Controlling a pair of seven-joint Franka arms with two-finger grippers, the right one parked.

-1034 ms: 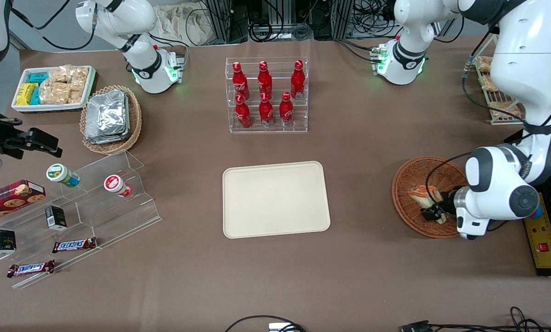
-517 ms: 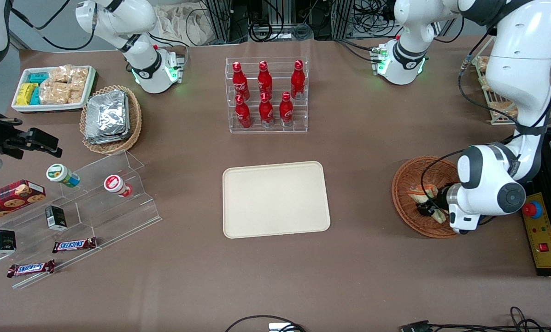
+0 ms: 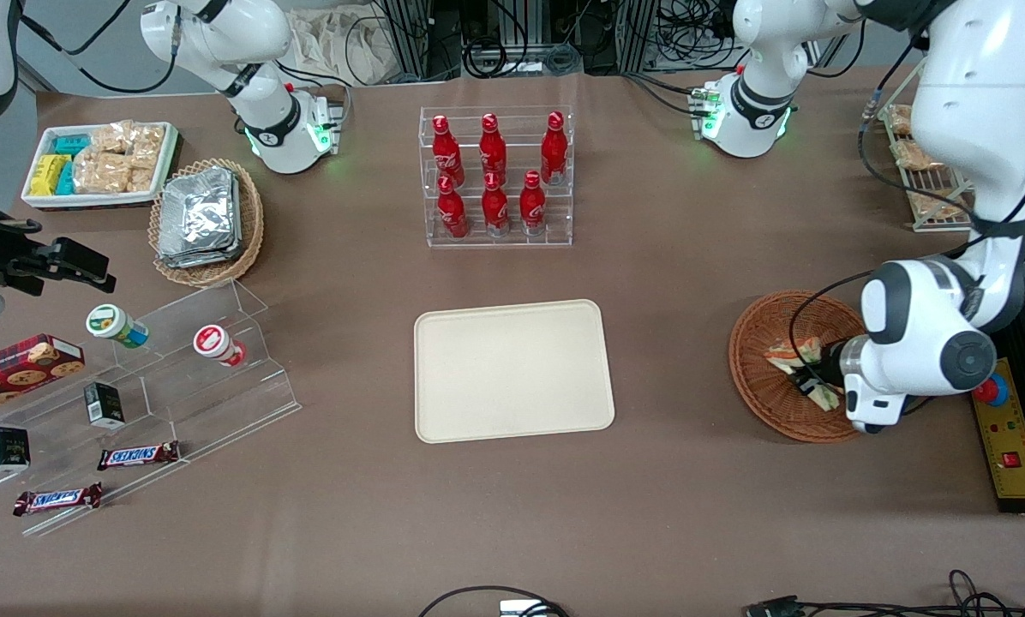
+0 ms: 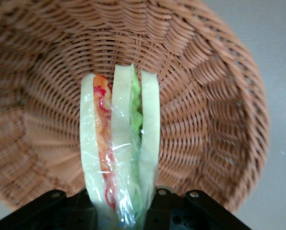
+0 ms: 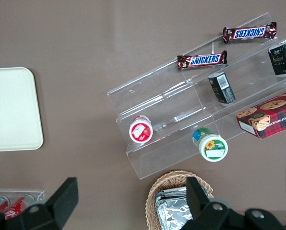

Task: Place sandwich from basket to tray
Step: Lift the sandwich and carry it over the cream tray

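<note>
Your gripper (image 3: 808, 382) is down in the basket (image 3: 757, 386) with its fingers clamped on the sandwich (image 4: 120, 153), one on each bread face, the wedge standing on edge just above the weave. You're at the pick-up step, so next comes a straight lift clear of the rim, then a carry toward the parked arm's end to the tray (image 3: 512, 370), well apart. Your forearm reaches in nearly level, wrist bent low over the basket.
</note>
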